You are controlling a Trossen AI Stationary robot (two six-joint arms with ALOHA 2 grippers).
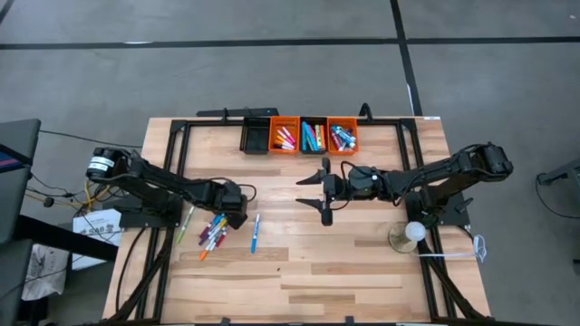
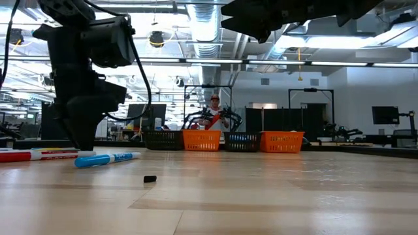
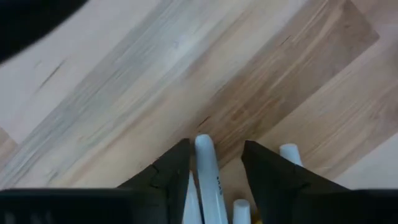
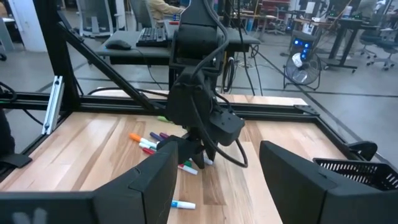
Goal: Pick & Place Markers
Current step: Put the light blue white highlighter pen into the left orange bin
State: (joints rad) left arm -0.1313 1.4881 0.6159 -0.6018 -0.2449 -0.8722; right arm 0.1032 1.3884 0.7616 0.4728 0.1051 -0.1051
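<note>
A pile of markers (image 1: 213,234) in mixed colours lies flat on the wooden table at the left. One blue marker (image 1: 256,231) lies apart to the pile's right, and shows in the low view too (image 2: 108,158). My left gripper (image 1: 233,215) points down over the pile's far right end. It is open, and its two fingers stand on either side of a pale marker (image 3: 208,177) with gaps showing. Other marker ends (image 3: 290,153) lie beside it. My right gripper (image 1: 324,192) hangs level and open above the table's middle, holding nothing (image 4: 217,174).
Four small bins stand in a row at the table's far edge, black (image 1: 256,136), orange (image 1: 284,136), black (image 1: 314,136) and orange (image 1: 343,136); three hold markers. A white ball on a round stand (image 1: 412,234) sits by the right arm's base. A small black bit (image 2: 150,178) lies on the table.
</note>
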